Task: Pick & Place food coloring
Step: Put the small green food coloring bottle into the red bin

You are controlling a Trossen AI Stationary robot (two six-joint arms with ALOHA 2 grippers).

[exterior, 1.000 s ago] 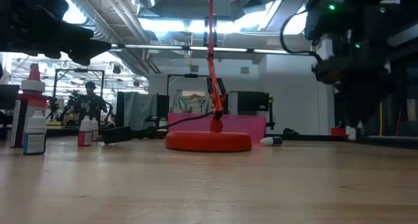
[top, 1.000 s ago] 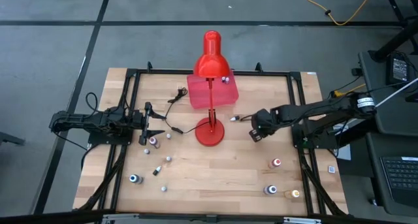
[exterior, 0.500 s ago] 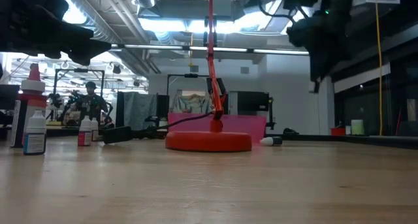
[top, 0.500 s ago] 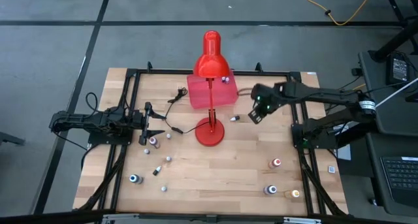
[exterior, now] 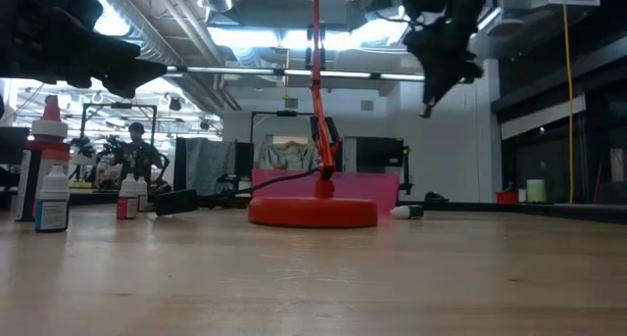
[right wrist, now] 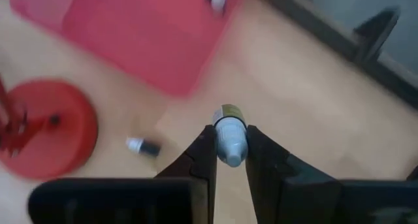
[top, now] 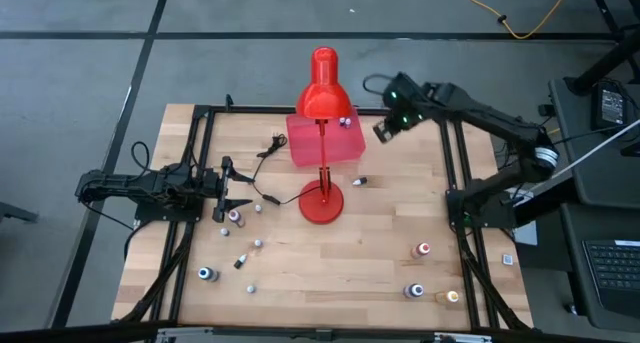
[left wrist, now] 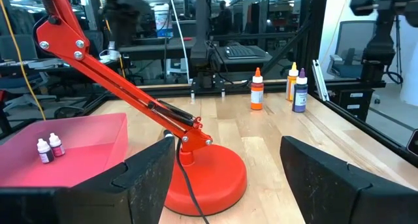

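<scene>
My right gripper [top: 383, 130] hangs high over the table's far right part, just right of the pink tray [top: 325, 138], shut on one small food coloring bottle [right wrist: 228, 136]. The tray holds two bottles [top: 343, 121]. One dark bottle [top: 358, 181] lies on its side by the red lamp's base [top: 322, 200]. Several more stand on the near half of the table [top: 424, 249] [top: 207, 274]. My left gripper [top: 232, 186] waits open and level at the table's left side. My right gripper pinches the small bottle by its pale sides [right wrist: 230, 144] between its two fingers [right wrist: 204, 153]. The fingers slant steeply down from above. The bottle sticks out beyond the fingertips with its yellowish end [right wrist: 228, 112] away from the gripper, lifted clear of the table.
The tall red lamp [top: 322, 93] rises from its base at the table's middle, its head over the tray's far edge. A black cord [top: 268, 148] runs across the wood left of the tray. A black frame [top: 455, 163] borders the table. Bare wood lies right of the tray.
My right gripper has risen and swung from beside the lamp's base toward the table's far edge, ending beside the tray's right side. It has turned about as it went and stayed shut on the bottle, which has gone up with it.
</scene>
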